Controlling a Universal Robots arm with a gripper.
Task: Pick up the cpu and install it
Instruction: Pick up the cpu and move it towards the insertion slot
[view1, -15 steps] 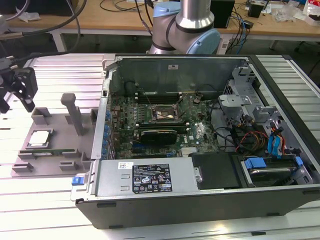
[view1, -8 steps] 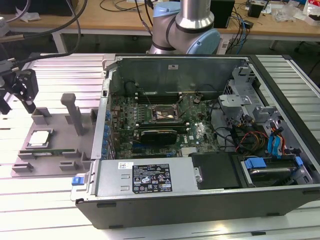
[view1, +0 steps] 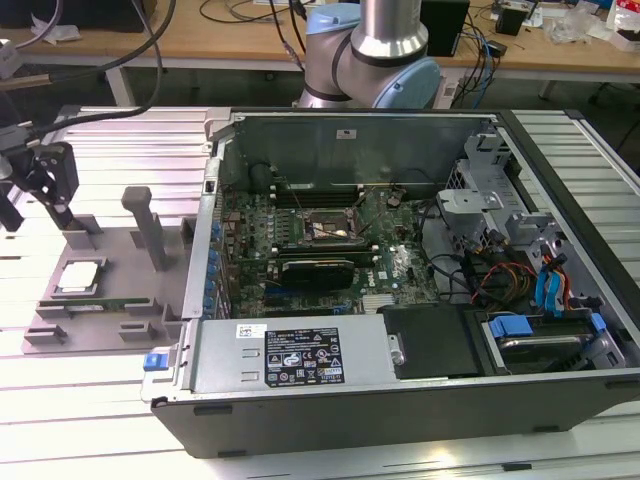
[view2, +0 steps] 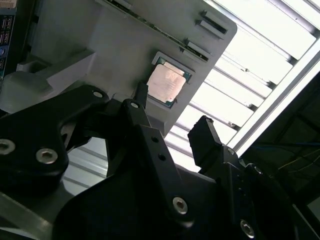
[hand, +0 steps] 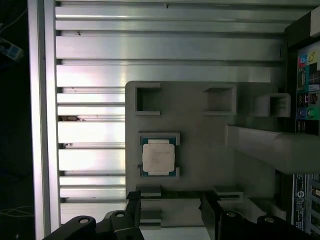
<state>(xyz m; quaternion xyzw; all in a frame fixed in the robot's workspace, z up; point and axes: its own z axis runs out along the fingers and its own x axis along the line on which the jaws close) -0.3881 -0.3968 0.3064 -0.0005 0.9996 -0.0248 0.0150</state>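
Currently the cpu lies flat in a shallow square pocket of a grey fixture plate, held by raised lips at the pocket's corners. It is a small square chip: a pale silver metal lid with rounded corners, faint print on top that I can't make out, and a thin dark green rim showing around the lid. In the second wrist view the lid takes a pinkish cast from the light. The gripper hangs above the plate with its two black fingers spread wide and nothing between them; the chip sits clear of the tips, untouched. The plate rests on a ribbed aluminium table, at the exterior view's left. An open computer case stands just beside the plate, and its motherboard socket is well apart from the chip.
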